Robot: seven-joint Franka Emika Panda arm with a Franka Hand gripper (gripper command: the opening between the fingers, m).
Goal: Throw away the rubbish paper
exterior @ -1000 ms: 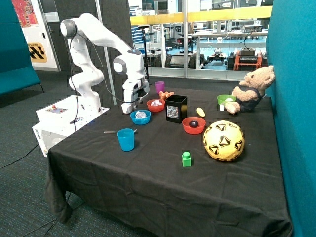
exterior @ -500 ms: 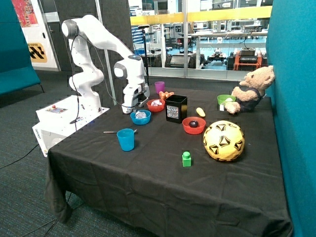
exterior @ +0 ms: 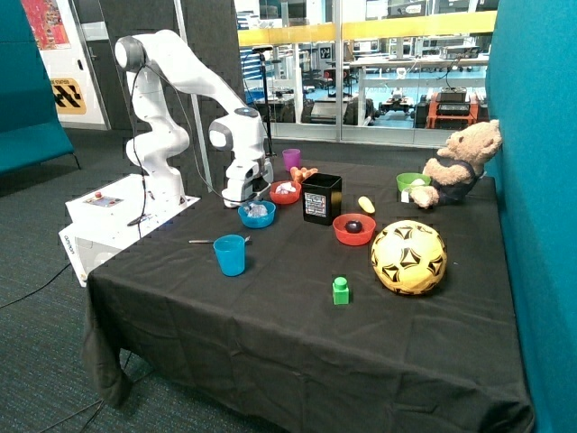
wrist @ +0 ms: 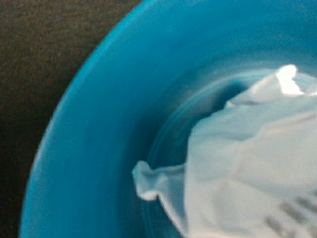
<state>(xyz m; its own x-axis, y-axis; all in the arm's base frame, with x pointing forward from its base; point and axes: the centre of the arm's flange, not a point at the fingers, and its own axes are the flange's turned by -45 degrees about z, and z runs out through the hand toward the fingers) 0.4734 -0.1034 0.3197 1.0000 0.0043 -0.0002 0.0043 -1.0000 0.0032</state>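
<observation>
A crumpled wad of white rubbish paper (exterior: 258, 210) lies in a blue bowl (exterior: 256, 219) near the table's far edge. My gripper (exterior: 246, 203) hangs low right at that bowl's rim, on the side towards the robot base. The wrist view is filled by the blue bowl (wrist: 99, 124) and the paper (wrist: 247, 163), very close. Another wad of rubbish paper (exterior: 286, 188) sits in a red bowl (exterior: 284, 196) just behind. A black open-topped box (exterior: 321, 199) stands beside both bowls.
A blue cup (exterior: 230, 254) and a thin metal item (exterior: 202, 241) lie nearer the front. A red bowl with a dark ball (exterior: 353, 229), a green block (exterior: 341, 290), a yellow football (exterior: 408, 257), a teddy bear (exterior: 456, 165), a green bowl (exterior: 410, 184) and a purple cup (exterior: 291, 159) share the table.
The arm has dropped towards the blue bowl, bringing the gripper down to its rim.
</observation>
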